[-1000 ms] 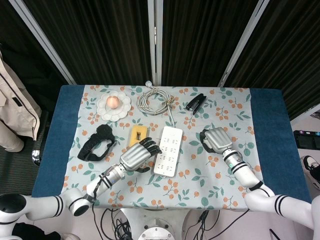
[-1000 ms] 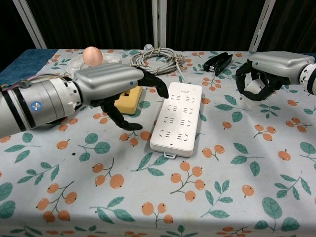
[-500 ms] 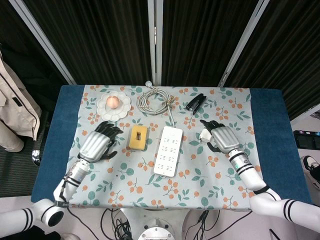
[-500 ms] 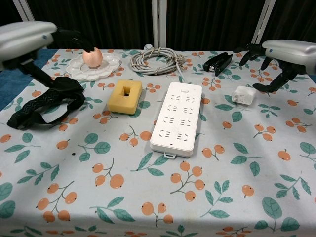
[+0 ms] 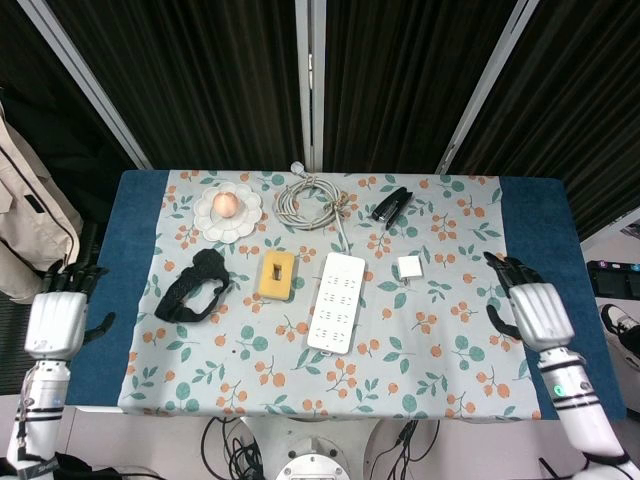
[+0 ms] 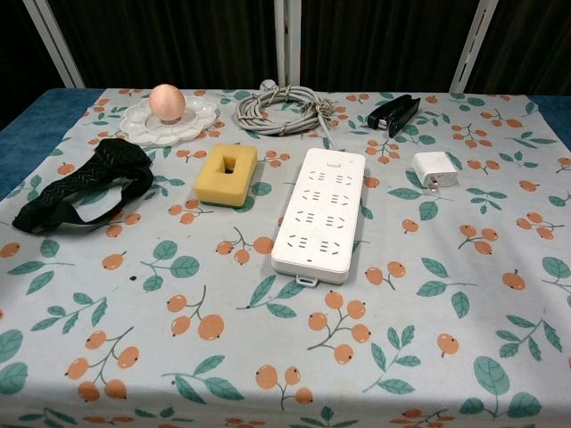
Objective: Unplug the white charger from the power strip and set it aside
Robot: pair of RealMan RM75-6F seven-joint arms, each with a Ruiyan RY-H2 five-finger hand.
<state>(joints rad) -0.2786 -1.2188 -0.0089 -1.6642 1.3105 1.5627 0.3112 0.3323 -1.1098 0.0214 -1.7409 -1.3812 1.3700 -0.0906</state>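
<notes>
The white charger [image 5: 409, 266] [image 6: 434, 168] lies loose on the floral cloth, to the right of the white power strip [image 5: 336, 301] [image 6: 322, 212], apart from it. No plug sits in the strip's sockets. My right hand [image 5: 534, 311] hovers at the table's right edge over the blue cloth, fingers spread, holding nothing. Off the table's left edge, my left hand [image 5: 58, 318] is also empty with fingers apart. Neither hand shows in the chest view.
A coiled grey cable [image 5: 310, 202] runs from the strip's far end. A black stapler [image 5: 391, 207], a white dish [image 5: 212, 222] with an egg [image 5: 227, 203], a yellow sponge block [image 5: 277, 275] and a black strap [image 5: 192, 286] lie around the strip.
My right hand let go of the charger and drew back to the right edge. My left hand pulled away from the strip, off the table's left side.
</notes>
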